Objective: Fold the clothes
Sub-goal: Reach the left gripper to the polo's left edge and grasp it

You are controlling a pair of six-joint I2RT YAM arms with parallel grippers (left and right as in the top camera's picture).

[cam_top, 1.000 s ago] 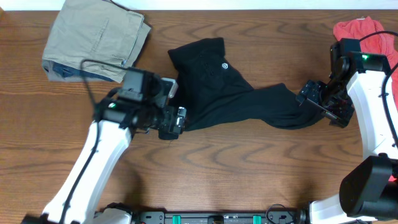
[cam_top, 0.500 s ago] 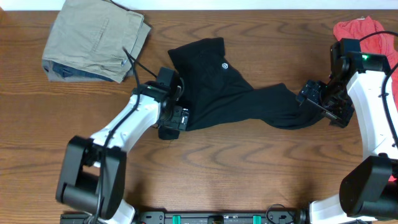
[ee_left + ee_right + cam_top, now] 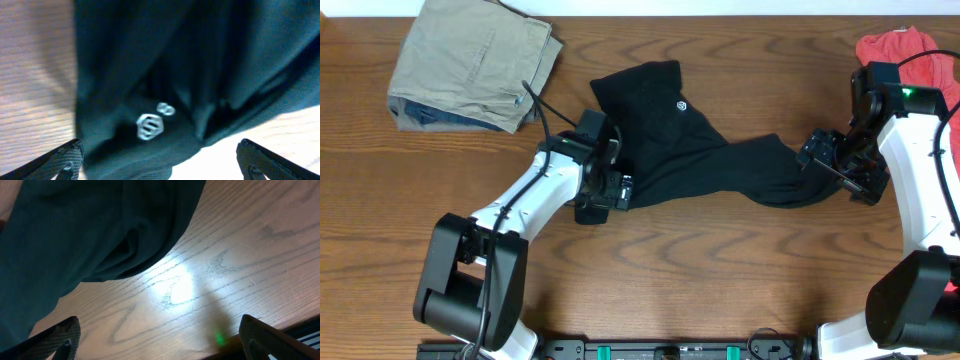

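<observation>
The clothes, a black collared shirt [image 3: 705, 160], lie crumpled across the middle of the table, with a small white logo [image 3: 676, 104] facing up. My left gripper [image 3: 624, 190] stands open at the shirt's lower left edge. In the left wrist view the black fabric [image 3: 165, 65] and its logo [image 3: 150, 125] fill the space above the open left gripper [image 3: 162, 162]. My right gripper [image 3: 812, 158] is open at the shirt's right end. In the right wrist view the shirt [image 3: 85, 230] lies at the upper left, and only bare wood shows inside the open right gripper [image 3: 162, 340].
Folded khaki trousers [image 3: 475, 65] lie at the back left. A red T-shirt [image 3: 910, 48] is bunched at the back right corner, behind the right arm. The wooden table [image 3: 720, 280] has its front edge just below both arm bases.
The left arm has swung in and its gripper has slid a little to the right, up against the shirt's edge. The right arm and the shirt have not moved.
</observation>
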